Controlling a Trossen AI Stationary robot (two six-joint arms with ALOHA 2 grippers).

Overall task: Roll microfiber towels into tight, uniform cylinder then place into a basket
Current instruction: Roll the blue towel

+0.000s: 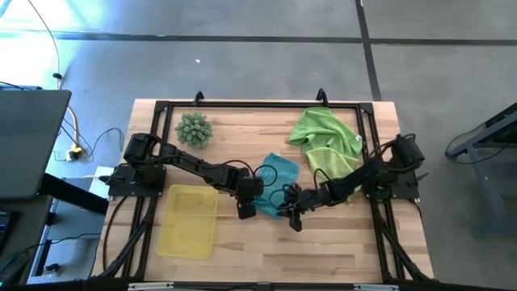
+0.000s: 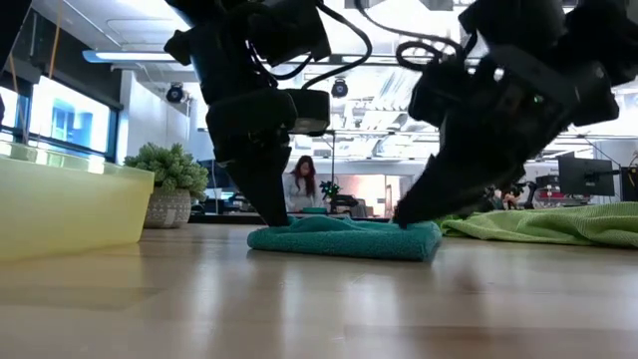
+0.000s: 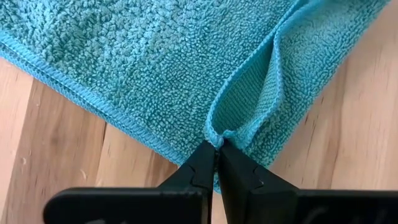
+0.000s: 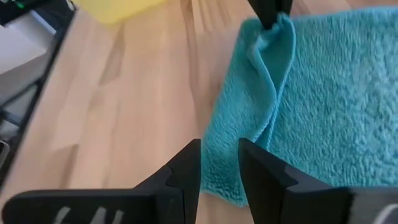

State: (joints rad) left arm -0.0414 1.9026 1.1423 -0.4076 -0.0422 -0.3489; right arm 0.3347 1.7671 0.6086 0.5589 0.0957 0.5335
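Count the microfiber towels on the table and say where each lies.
3, though the green pile is hard to separate. One teal blue-green microfiber towel lies mid-table between both arms. Two lime green microfiber towels lie bunched together toward the far right corner; more could hide beneath.

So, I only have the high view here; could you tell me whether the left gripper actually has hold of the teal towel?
Observer: Yes. In the left wrist view, the left gripper is shut on a pinched fold at the hem of the teal towel.
Operator: Thank you. And the right gripper?
Observer: The right gripper is open, its fingers either side of the towel's near edge, clamping nothing.
Operator: Is the towel rolled at all?
Observer: No. In the low view it lies low and flat on the table, with just a raised fold near the left gripper.
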